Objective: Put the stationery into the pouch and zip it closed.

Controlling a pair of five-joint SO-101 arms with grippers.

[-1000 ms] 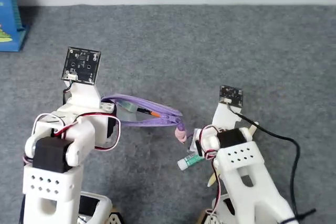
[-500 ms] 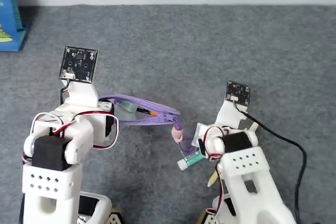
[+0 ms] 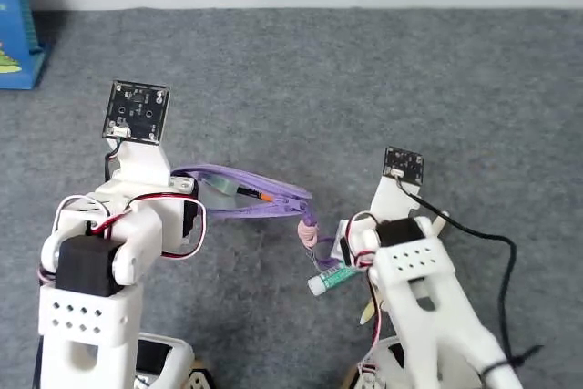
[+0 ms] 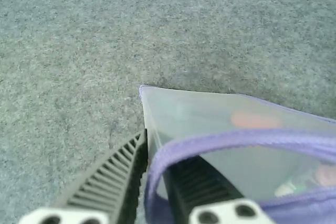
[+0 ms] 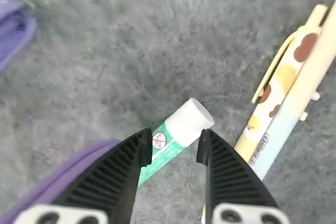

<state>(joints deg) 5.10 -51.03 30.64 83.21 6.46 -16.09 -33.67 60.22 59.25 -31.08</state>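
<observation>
The pouch (image 4: 220, 124) was pinched by the left end effector (image 4: 153, 153); the right end effector (image 5: 174, 136) was spread over the glue stick (image 5: 184, 124).

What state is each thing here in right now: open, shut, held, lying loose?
pouch: unzipped, one end gripped.
left gripper: shut on the pouch's edge.
right gripper: open, over the glue stick.
glue stick: capped, lying on the carpet.
pen: lying loose on the carpet.
</observation>
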